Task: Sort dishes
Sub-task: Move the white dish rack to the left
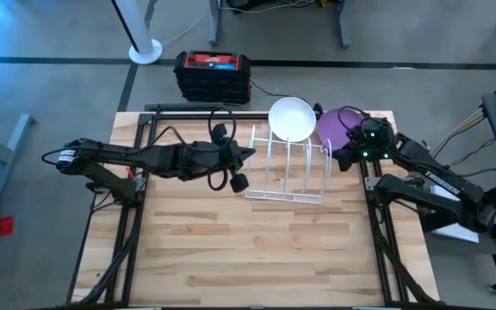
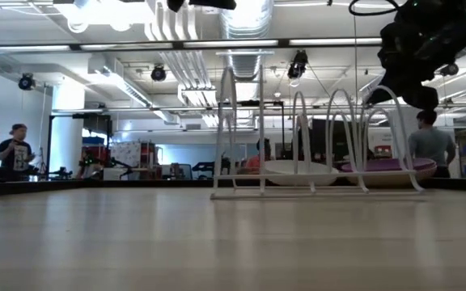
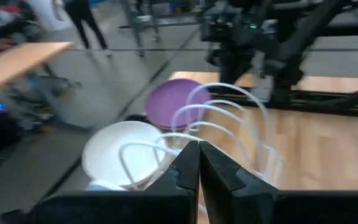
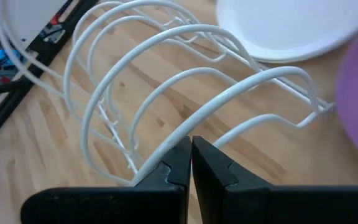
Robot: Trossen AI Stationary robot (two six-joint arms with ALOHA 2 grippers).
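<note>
A: Take the counter (image 1: 257, 250) as a clock seen from above. Where are we in the job?

B: Right at the start, I judge. The near half of the counter carries nothing. The rack (image 1: 288, 169) stands a little past centre, towards one o'clock, and none of its slots holds a dish.

A: And the arms?

B: The left gripper (image 1: 246, 155) reaches in from nine o'clock and hangs just off the rack's left end, fingers pressed together and pinching nothing. The right gripper (image 1: 344, 157) comes in from three o'clock and hovers by the rack's right end, also closed and empty; its wrist view shows the two fingers meeting above the wire hoops.

A: The dishes?

B: Both lie flat behind the rack, at the far edge. The white plate (image 1: 291, 118) sits at about twelve o'clock, close to the rack's back. The purple plate (image 1: 341, 124) lies just beside it at one o'clock, close under the right arm; whether their rims touch I cannot tell.

A: So the next move?

B: My guess is a pick. The purple plate is nearest the right gripper, which would need to spread its fingers, drop to the rim and pinch it. A flat plate offers only a thin edge, so the approach should come in low. Then the plate must be tipped upright to slide between two hoops.
</note>
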